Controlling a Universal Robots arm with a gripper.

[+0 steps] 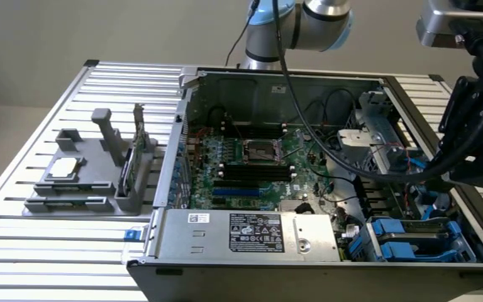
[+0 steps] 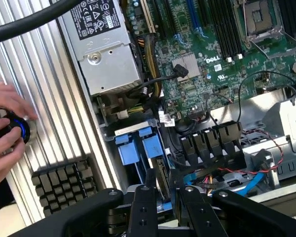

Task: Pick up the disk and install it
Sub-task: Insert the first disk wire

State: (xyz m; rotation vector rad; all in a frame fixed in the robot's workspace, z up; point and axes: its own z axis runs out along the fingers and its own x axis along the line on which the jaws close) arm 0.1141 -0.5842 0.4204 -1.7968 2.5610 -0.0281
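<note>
Currently one gripper point(image 2: 166, 188), two fingers point(image 2: 144, 207) clamped on one disk point(image 2: 158, 174): held edge-on, a thin grey slab with a blue strip down one side, over a corner of the case point(image 1: 174, 157). Just beyond: two blue carrier tabs point(image 2: 138, 147), four black connectors point(image 2: 212, 140). Farther: one motherboard point(image 2: 217, 54), one power supply point(image 2: 106, 49). Two hands point(image 2: 5, 133) on a blue-lit knob point(image 2: 16, 129) outside the case.

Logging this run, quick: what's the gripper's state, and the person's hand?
Gripper: closed on what looks like the disk, edge-on.
Hand: holding a blue-lit knob.
</note>
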